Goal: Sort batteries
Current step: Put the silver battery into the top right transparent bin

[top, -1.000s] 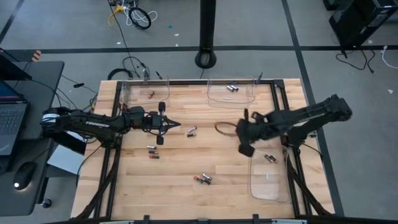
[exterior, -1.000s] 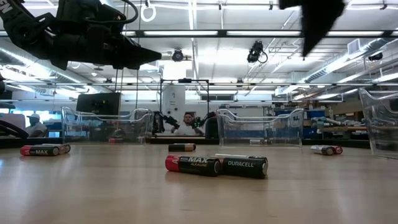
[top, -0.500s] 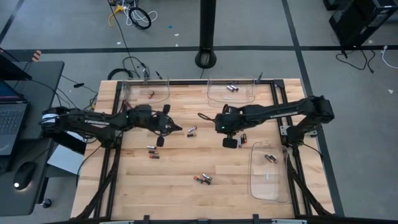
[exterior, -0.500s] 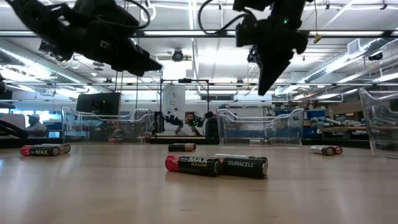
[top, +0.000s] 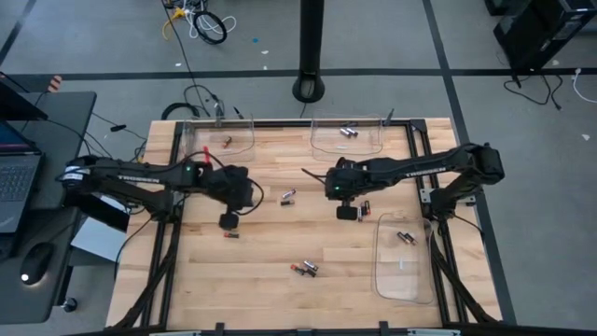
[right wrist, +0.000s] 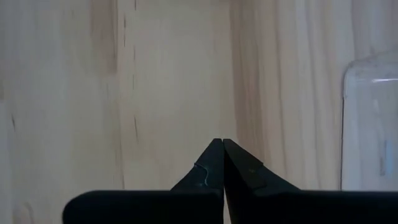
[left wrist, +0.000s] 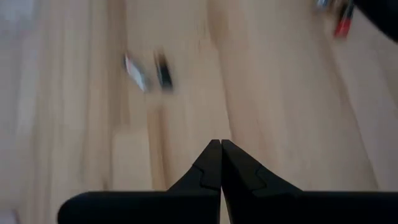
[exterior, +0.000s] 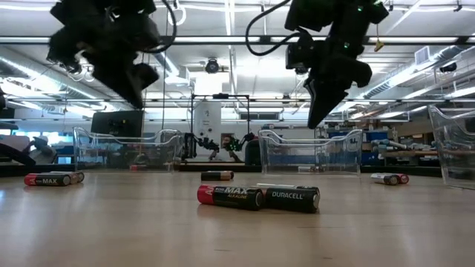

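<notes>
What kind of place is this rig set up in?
Most likely a robotics lab or workshop. The low view shows an open hall with ceiling strip lights and benches. The high view shows a butcher-block table, a laptop beside it, and cables on the floor.

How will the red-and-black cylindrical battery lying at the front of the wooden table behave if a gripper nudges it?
The red-and-black cylindrical battery lies on its round side, so it will probably roll. The wooden table looks smooth and flat, so little would stop it. The black Duracell battery touching it would likely shift too.
</notes>
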Action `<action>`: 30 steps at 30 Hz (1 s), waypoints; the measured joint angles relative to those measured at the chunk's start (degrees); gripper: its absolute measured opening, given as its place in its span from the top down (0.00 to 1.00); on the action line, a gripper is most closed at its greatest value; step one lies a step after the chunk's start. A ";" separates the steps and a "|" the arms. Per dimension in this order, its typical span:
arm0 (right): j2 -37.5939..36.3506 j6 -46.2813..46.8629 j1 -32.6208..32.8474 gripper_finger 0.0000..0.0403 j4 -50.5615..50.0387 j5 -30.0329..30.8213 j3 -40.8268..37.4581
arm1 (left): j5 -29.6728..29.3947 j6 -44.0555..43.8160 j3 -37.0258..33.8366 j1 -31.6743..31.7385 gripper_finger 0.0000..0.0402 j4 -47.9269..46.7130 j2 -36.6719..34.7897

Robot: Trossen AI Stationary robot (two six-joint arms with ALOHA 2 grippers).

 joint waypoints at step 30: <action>-2.25 2.18 1.35 0.98 10.80 0.00 -8.22 | 0.20 -15.09 -3.24 -5.05 0.69 -9.47 11.51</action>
